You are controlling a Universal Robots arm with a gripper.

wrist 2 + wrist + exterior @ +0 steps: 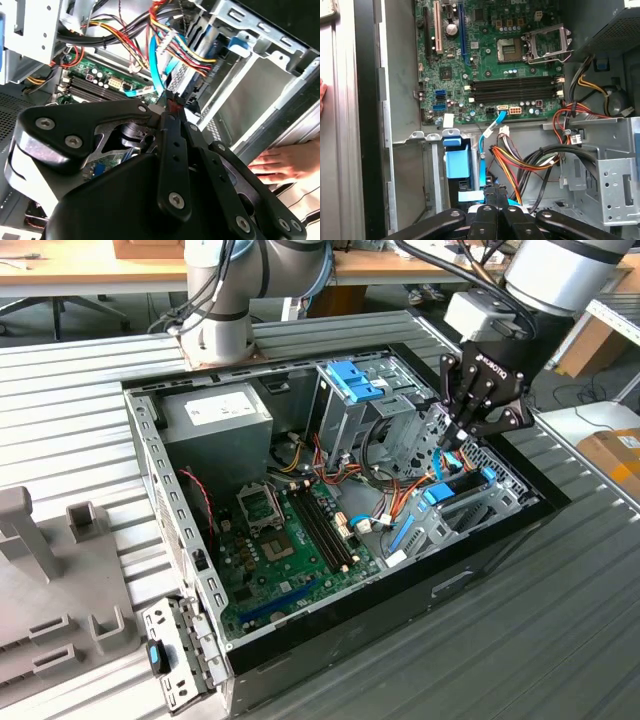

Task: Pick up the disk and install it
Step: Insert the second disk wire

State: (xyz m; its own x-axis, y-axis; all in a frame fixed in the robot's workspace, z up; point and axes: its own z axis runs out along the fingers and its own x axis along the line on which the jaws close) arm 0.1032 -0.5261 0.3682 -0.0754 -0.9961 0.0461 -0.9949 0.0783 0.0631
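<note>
My gripper [458, 433] hangs inside open computer case [480, 558], fingers pressed together, holding thin light-blue cable. Disk [462, 486] sits just below my fingertips, seated in drive bay, blue rails showing. Green motherboard [490, 55] lies further in from my tool. Person's hand [285, 161] rests on table beside case.

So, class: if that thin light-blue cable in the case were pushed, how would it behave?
Probably floppy: the light-blue cable bends in a loose curve. Likely light, being a thin flat strip. It might spring back rather than shift freely, though one end lies loose by the motherboard.
</note>
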